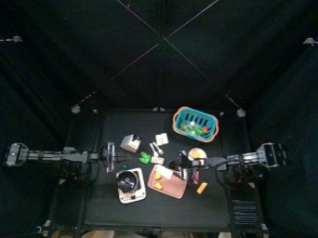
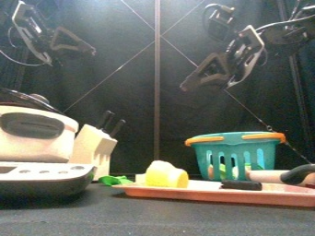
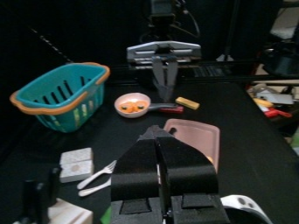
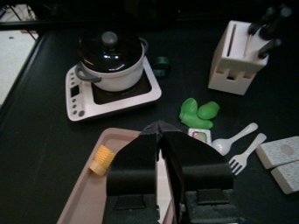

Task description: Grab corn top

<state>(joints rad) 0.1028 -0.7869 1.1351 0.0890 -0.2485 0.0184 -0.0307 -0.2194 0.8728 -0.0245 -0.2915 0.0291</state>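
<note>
A yellow corn piece (image 4: pixel 103 160) lies on the pink cutting board (image 4: pixel 117 188); it also shows in the front view (image 2: pixel 164 173). A green leafy piece (image 4: pixel 201 110) lies on the table just beyond the board. My right gripper (image 4: pixel 163 129) hangs above the board's edge with jaws together and nothing in them. My left gripper (image 3: pixel 156 131) is shut and empty, raised above the table and facing the right arm (image 3: pixel 163 54). In the top view the left gripper (image 1: pixel 114 156) and the right gripper (image 1: pixel 184 163) sit either side of the table's middle.
A lidded pot on a cooktop and a white knife block (image 4: pixel 242 57) stand on the left arm's side of the table. A teal basket (image 3: pixel 59 92) and a small frying pan are on the right arm's side. A white fork and spoon (image 4: pixel 239 144) lie by the green piece.
</note>
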